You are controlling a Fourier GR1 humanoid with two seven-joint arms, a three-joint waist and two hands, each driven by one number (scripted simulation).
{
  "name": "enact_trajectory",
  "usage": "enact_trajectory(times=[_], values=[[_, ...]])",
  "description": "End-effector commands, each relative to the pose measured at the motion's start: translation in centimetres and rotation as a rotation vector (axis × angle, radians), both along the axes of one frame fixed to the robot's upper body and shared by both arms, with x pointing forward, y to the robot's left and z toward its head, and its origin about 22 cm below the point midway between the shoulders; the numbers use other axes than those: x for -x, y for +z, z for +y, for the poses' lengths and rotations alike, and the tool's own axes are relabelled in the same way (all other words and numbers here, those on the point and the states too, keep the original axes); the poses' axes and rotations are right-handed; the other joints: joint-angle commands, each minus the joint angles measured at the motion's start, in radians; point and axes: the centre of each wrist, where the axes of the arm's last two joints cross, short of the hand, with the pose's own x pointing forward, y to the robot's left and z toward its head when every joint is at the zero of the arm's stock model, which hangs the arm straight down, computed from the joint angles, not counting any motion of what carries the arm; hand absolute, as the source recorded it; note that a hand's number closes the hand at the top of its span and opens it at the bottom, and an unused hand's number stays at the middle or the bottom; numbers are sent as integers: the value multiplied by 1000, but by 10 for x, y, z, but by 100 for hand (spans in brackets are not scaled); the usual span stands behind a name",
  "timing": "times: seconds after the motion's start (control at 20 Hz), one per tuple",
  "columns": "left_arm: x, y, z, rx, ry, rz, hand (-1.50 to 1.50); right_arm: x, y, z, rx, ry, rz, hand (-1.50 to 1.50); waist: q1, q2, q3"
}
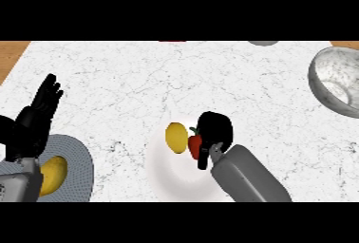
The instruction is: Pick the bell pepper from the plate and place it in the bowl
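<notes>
Closest in, low and far to the left of the working hand: a grey ribbed round plate (77, 166) with a yellow rounded fruit (53, 174) on it, no part of the job. Just past that, the left hand (36, 118): open, fingers straight and up, resting near the left edge, well apart from the action.

Under the right hand (214, 130): a white round ceramic plate (172, 178), bare toward its near rim. Curled down over the red bell pepper (194, 144), fingers round its right flank, thumb tucked by its near end. Probably a side grasp, chosen to stay clear of the yellow oval fruit (176, 137) lying just left of the pepper. Sits on the plate, not yet lifted as far as can be judged. Long axis near to far; green stem end pointing away from the robot.

Far beyond that hand and off to its right: a shiny metal bowl (336, 83) on the white marble counter (126, 80), mouth open, placed as the drop spot.
</notes>
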Motion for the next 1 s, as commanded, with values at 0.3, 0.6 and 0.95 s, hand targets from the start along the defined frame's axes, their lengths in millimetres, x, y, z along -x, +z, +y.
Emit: enact_trajectory(times=[0.3, 0.6, 0.95], values=[[-1, -6, -13, 3, -22, -21, 0, -106, 50, -147, -20, -350, -201, 150, 36, 29, 7], [2, 0, 3, -11, 0, 1, 0, -119, 88, -130, 104, -337, -341, 150, 7, 10, 6], [2, -1, 4, -16, 23, 13, 0, -123, 188, -128, 151, -473, -784, 150, -5, 0, 5]])
